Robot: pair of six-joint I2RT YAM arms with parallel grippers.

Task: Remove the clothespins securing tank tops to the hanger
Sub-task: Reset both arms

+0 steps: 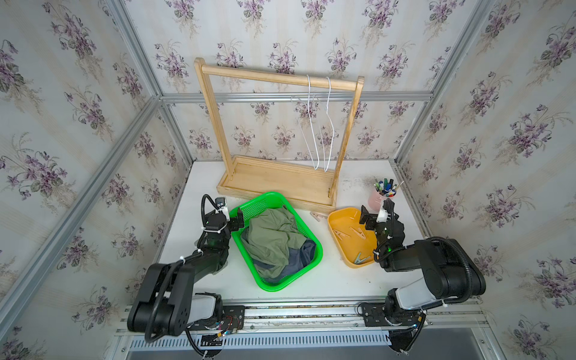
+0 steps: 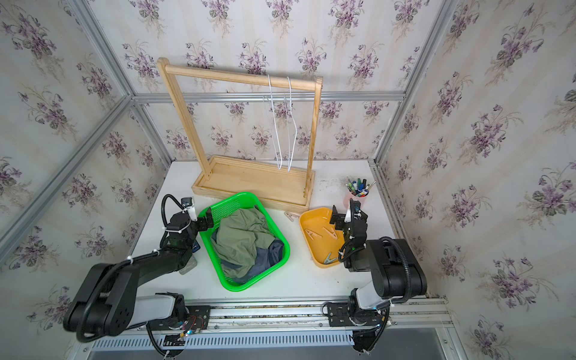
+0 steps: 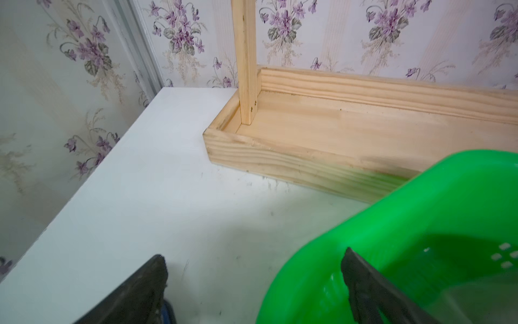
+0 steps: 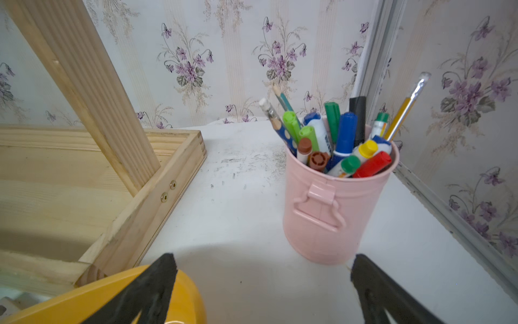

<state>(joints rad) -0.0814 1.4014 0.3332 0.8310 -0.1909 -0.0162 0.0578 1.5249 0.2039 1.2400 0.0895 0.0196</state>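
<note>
My left hand [image 1: 237, 219] and right hand [image 1: 367, 218] both gape, empty. Tank tops [image 1: 274, 237] slump soft in the basket [image 1: 318, 247]. Clothespins [image 1: 358, 232] lie in the tray [image 1: 341, 218] by the table's [image 1: 327, 280] right edge, one stray pin [image 1: 316, 216] just beyond. Light, springy: I'd pinch the tails. Hangers [image 1: 324, 131] bare.

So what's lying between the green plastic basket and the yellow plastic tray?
One pale wooden clothespin, loose on the white tabletop, seen in both top views.

Glossy plastic basket [image 1: 313, 241] — matt cloth tank tops [image 1: 274, 237]
</note>
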